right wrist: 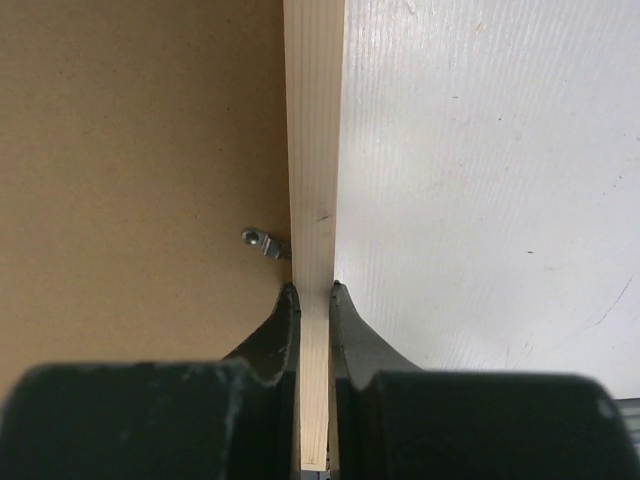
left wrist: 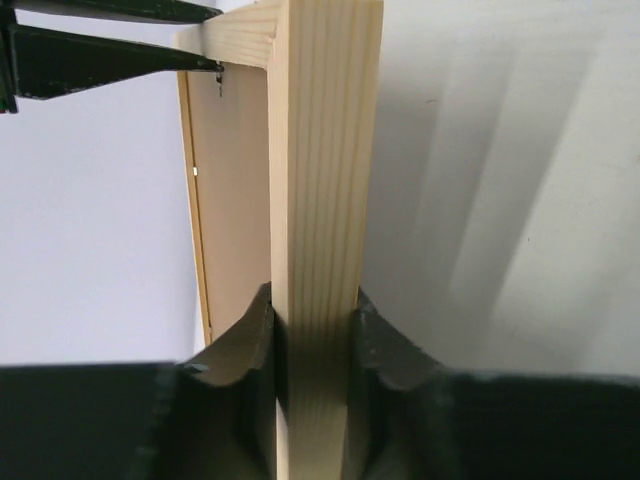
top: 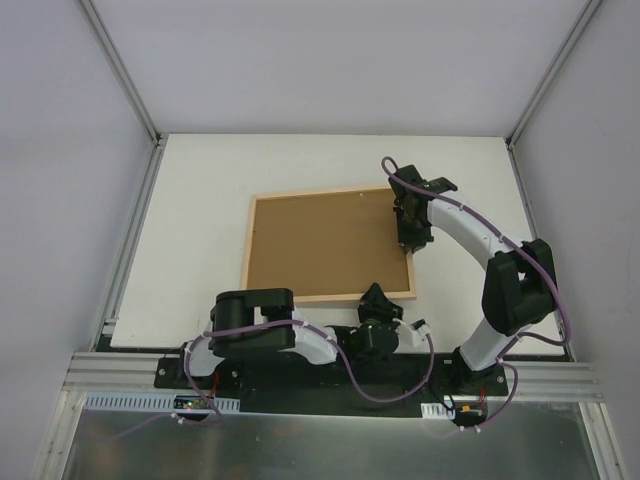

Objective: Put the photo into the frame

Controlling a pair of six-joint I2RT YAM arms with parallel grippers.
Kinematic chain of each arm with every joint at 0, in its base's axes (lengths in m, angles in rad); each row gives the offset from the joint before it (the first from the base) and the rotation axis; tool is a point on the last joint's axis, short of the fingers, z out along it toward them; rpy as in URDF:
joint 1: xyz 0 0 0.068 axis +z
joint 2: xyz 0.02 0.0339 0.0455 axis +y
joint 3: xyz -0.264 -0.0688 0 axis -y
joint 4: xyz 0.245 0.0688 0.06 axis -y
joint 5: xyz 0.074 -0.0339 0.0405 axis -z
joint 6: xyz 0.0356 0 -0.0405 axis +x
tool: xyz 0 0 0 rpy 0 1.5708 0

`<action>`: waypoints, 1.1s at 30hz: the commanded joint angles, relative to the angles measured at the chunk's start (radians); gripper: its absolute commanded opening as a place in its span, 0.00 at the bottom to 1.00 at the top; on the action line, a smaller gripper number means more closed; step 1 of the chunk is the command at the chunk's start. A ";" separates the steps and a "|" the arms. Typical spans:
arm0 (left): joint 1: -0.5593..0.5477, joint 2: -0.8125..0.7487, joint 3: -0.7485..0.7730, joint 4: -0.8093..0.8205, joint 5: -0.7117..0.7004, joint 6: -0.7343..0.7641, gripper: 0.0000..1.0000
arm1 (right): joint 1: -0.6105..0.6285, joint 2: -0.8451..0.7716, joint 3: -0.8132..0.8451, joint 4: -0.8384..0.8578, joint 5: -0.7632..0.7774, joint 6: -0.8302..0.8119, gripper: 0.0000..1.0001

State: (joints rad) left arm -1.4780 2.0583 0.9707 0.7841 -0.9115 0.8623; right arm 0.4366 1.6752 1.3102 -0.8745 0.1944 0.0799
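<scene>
The frame (top: 248,240) is held back-up over the white table (top: 200,190). The left end effector (left wrist: 312,300) pinches its near strip and the right end effector (right wrist: 311,290) clamps its right strip. A plain brown backing board (top: 325,240) fills it, with a small metal tab (right wrist: 262,241) beside the right grip. The strips are pale, straight-grained wood.

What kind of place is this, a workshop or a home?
Probably a robotics lab test booth: a white table boxed in by plain panels on aluminium rails, with a left arm and right arm bolted at its edge.
</scene>
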 commanded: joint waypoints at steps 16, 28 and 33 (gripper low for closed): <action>0.035 -0.226 0.065 0.483 -0.066 0.478 0.00 | -0.082 -0.397 0.372 -0.124 0.023 0.046 0.94; 0.079 -0.478 0.457 -0.519 0.008 0.071 0.00 | -0.292 -0.479 0.270 0.046 -0.087 0.099 0.97; 0.130 -0.495 0.575 -0.695 0.046 0.017 0.00 | -0.357 -0.485 0.183 0.109 -0.121 0.130 0.97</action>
State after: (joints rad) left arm -1.3899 1.6302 1.4357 0.3443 -0.9173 0.8886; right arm 0.1181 1.2102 1.5410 -0.8448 0.1246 0.1661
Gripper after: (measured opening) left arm 0.240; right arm 0.968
